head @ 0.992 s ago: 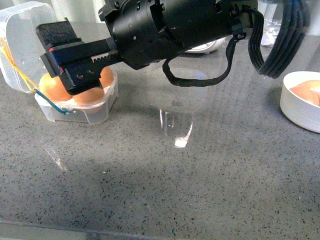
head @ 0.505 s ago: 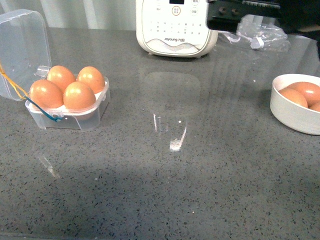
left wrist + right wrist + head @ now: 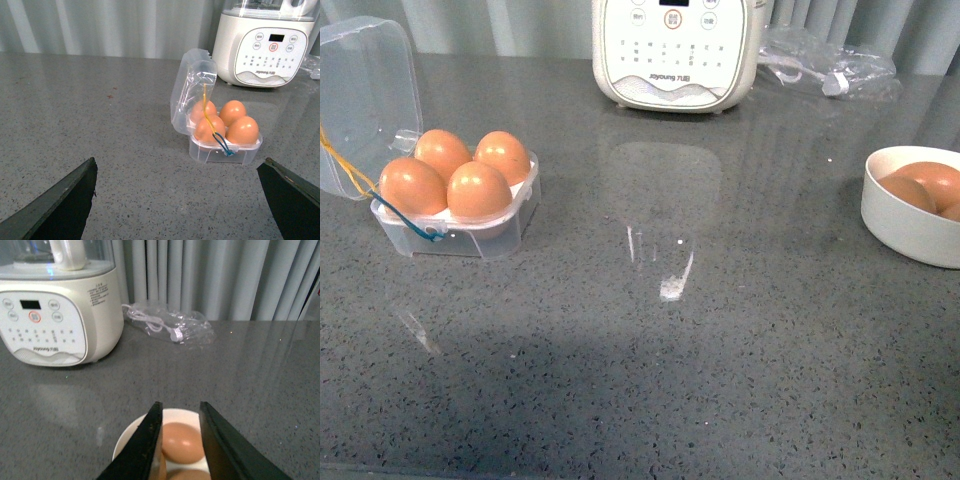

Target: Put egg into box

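The arm is gone from front view. The orange-brown egg (image 3: 478, 190) is seated in the clear plastic box (image 3: 455, 238), left of the white appliance (image 3: 675, 55). Left end effector (image 3: 179, 165) and right end effector (image 3: 180, 405) are parted, empty.

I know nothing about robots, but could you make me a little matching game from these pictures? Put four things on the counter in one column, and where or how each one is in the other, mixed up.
Things
1. clear egg box
2. white bowl
3. Joyoung appliance
4. plastic bag with a cable

Places and states
A. at the back of the counter, control panel facing the front camera
B. lid open, all four cells filled with brown eggs
C. crumpled, lying right of the appliance
D. at the right edge of the front view, holding loose brown eggs

Pairs: 1-B, 2-D, 3-A, 4-C.
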You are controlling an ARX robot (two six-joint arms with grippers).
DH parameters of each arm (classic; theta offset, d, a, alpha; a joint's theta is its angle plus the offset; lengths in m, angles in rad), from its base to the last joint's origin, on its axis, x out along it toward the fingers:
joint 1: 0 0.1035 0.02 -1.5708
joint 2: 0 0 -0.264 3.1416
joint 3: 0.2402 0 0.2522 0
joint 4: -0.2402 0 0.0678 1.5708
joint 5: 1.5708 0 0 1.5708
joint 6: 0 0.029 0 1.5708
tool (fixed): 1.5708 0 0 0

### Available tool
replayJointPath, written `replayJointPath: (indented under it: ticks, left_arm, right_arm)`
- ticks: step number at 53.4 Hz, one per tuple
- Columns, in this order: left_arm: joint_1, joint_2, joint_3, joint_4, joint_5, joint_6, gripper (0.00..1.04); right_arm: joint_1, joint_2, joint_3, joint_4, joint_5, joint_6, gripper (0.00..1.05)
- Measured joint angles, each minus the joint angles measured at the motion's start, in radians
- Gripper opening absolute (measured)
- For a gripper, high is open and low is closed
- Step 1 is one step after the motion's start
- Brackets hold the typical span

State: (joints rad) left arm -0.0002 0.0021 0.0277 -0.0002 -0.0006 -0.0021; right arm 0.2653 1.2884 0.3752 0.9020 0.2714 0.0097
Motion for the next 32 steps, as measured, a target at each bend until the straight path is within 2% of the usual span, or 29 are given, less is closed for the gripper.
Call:
replayJointPath:
  ticks: [7,18,32]
  left_arm:
    - [0.000,0.000,0.000,0.000,-0.001,0.000,0.98]
    - [0.000,0.000,0.000,0.000,0.000,0.000,0.98]
    - [0.000,0.000,0.000,0.000,0.000,0.000,0.98]
  right_arm:
    - [-0.044,-0.097,-0.097,-0.001,-0.066,-0.009,0.03]
    - [-0.122,-0.267,-0.219,-0.051,-0.132,-0.010,0.03]
    - [-0.169,-0.422,-0.289,-0.137,-0.176,-0.010,0.03]
